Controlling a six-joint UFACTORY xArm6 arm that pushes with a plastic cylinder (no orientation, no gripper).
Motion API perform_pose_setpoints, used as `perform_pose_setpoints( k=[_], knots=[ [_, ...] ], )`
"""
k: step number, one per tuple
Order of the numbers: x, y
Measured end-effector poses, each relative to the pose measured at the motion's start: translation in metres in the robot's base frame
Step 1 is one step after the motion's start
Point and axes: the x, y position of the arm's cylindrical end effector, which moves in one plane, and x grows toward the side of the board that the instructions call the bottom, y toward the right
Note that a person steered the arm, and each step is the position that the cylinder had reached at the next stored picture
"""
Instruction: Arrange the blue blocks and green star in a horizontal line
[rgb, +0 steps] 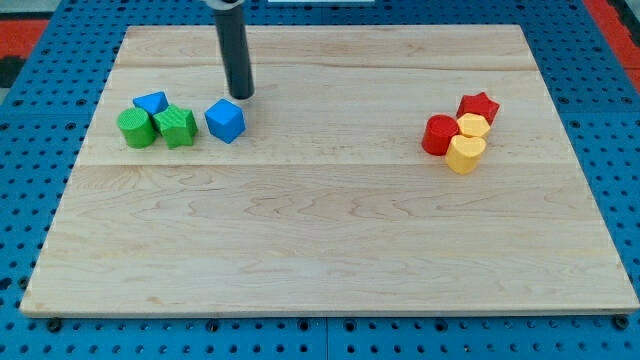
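Pale wooden worktop (330, 240) on blue pegboard (620, 150). No fingers on me, only a rod; my tip (240, 96) rests just at 12 o'clock of the blue cube (225, 120). At 9 o'clock of it, clustered: green star (176, 126), blue block (151, 102), green cylinder (136, 128). Far at 3 o'clock: red cylinder (438, 135), red star (478, 106), two yellow blocks (466, 152).

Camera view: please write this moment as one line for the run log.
tip: just above blue cube, no visible contact | left cluster: blue block, green star, green cylinder | line: not formed
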Motion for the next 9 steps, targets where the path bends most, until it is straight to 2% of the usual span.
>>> perform_pose_setpoints(
  k=[1,2,3,4,5,7,9],
  knots=[
    [0.027,-0.010],
    [0.019,-0.004],
    [-0.029,-0.027],
    [-0.040,-0.105],
    [-0.024,-0.171],
    [0.026,-0.157],
    [0.008,-0.118]
  ],
)
